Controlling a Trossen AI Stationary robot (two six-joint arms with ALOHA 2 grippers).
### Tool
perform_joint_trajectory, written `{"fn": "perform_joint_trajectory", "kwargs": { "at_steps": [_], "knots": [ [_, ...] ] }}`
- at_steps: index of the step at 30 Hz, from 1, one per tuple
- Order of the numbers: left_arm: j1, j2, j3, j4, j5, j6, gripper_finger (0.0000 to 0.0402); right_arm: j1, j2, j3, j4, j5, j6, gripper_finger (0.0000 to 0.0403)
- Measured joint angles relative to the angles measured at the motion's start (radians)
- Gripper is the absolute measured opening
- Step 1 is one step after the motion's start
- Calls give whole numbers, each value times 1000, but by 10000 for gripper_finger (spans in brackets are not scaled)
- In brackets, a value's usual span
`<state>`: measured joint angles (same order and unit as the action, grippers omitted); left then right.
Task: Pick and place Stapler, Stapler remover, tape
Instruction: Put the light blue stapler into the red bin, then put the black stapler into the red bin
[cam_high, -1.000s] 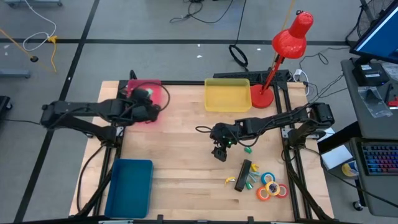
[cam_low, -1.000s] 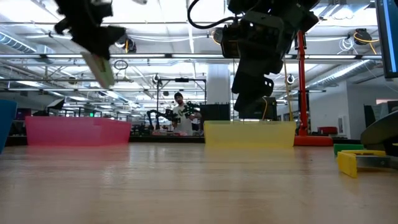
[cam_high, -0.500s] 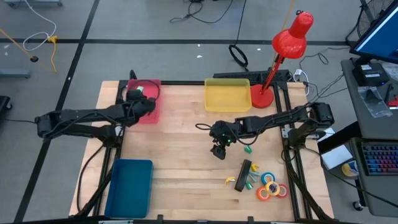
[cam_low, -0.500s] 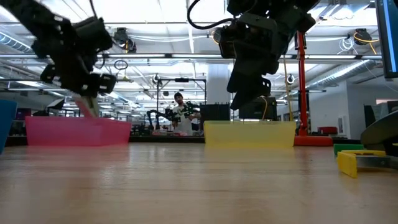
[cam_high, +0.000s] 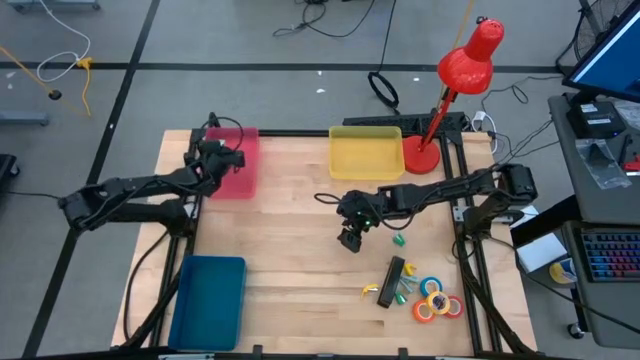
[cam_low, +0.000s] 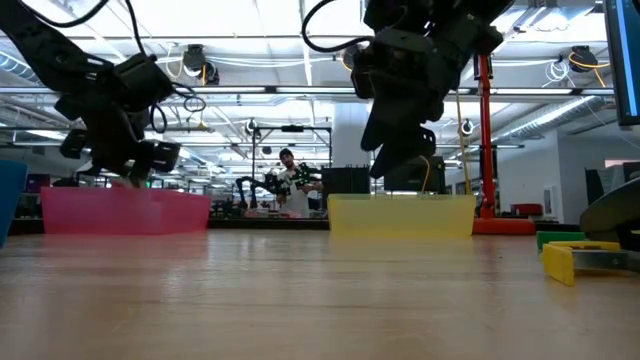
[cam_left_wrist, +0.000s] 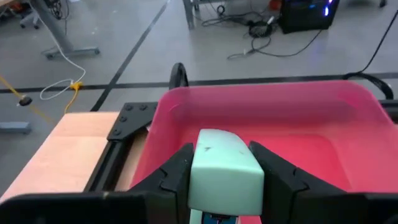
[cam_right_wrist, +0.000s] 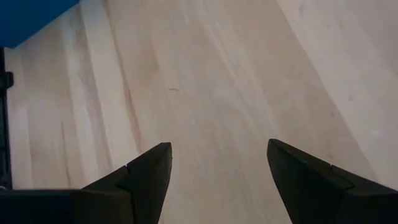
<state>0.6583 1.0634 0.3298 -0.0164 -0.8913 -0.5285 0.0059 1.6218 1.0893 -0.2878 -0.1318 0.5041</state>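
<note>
Three trays (cam_high: 365, 155) ringing the table (cam_high: 300, 220), pink tray (cam_high: 240, 165) as landmark: left gripper (cam_left_wrist: 224, 171) poised above it, clamped on pale green stapler (cam_left_wrist: 221, 165). Risks tipping the stapler against the near wall if let go off-centre. Nothing visible in pink, yellow or blue tray (cam_high: 208, 300). Well away from pink tray, right gripper (cam_high: 350, 238) spread wide, holding nothing; farther still, tape rolls (cam_high: 437, 300) and black stapler (cam_high: 392, 282) waiting on the wood.

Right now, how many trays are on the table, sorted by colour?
Pink tray: 1
Yellow tray: 1
Blue tray: 1
Total: 3
</note>
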Motion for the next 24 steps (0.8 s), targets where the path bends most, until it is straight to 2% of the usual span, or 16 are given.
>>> {"fn": "perform_joint_trajectory", "kwargs": {
  "at_steps": [7,10,16,24],
  "knots": [
    [29,54,0,26,3,2,127,-17,0,0,0,0,8,254],
    [48,80,0,28,35,2,129,-17,0,0,10,0,8,254],
    [64,135,-1,49,112,8,166,-18,0,0,38,0,7,254],
    [63,119,2,93,117,68,154,-17,0,0,37,-2,5,254]
  ]
}}
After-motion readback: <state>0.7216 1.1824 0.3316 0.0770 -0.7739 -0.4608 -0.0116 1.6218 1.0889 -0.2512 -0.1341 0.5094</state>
